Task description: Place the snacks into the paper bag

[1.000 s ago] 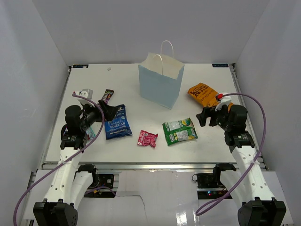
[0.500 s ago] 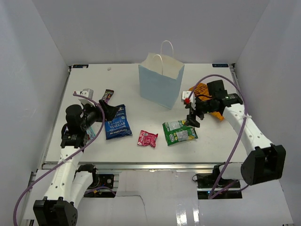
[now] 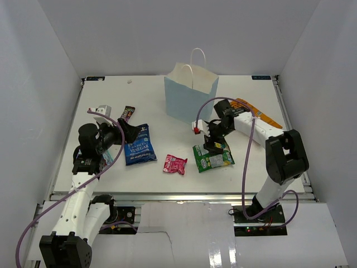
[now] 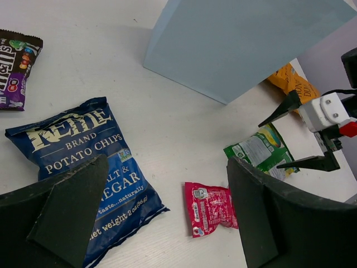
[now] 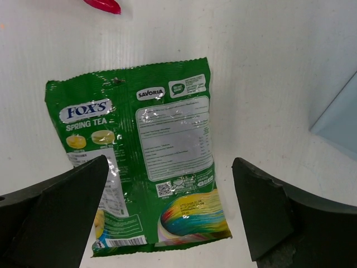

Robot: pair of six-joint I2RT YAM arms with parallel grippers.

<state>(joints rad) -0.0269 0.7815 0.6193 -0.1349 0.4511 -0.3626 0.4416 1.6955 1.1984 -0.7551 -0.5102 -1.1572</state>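
green packet (image 5: 142, 139) directly below right end effector (image 5: 170, 160)

Black joints (image 3: 89, 139), white links (image 3: 70, 209), purple cables (image 3: 244, 178); end effector fingers (image 5: 53, 209) black; white wrist block (image 4: 329, 110), red tip.

We see white table (image 3: 106, 95) under right claw (image 3: 214, 146), plain white walls (image 3: 167, 33) beyond it and either side, even light.

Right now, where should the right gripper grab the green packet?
Probably straight down, pinching the green packet across its short width near the middle. It lies flat, and the open right gripper hangs above it, jaws set across that width.
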